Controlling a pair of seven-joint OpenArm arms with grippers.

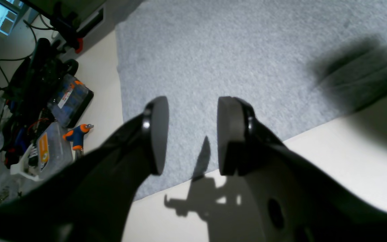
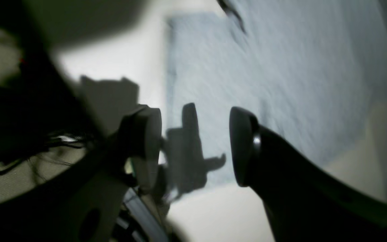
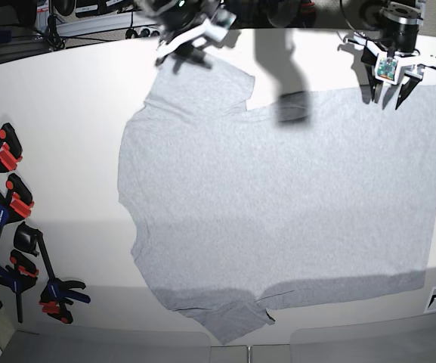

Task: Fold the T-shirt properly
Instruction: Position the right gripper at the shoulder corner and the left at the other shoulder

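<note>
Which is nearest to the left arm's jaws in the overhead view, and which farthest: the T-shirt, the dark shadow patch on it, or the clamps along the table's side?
1. T-shirt: its far corner lies right under the left gripper.
2. Shadow patch: on the shirt's far edge, toward the middle.
3. Clamps: along the opposite side of the table.

Nothing here can be read. The T-shirt lies plain side up on the table, with no lettering showing. The plastic boxes beyond the table's edge carry orange and white labels, but their print is too blurred to make out.
</note>
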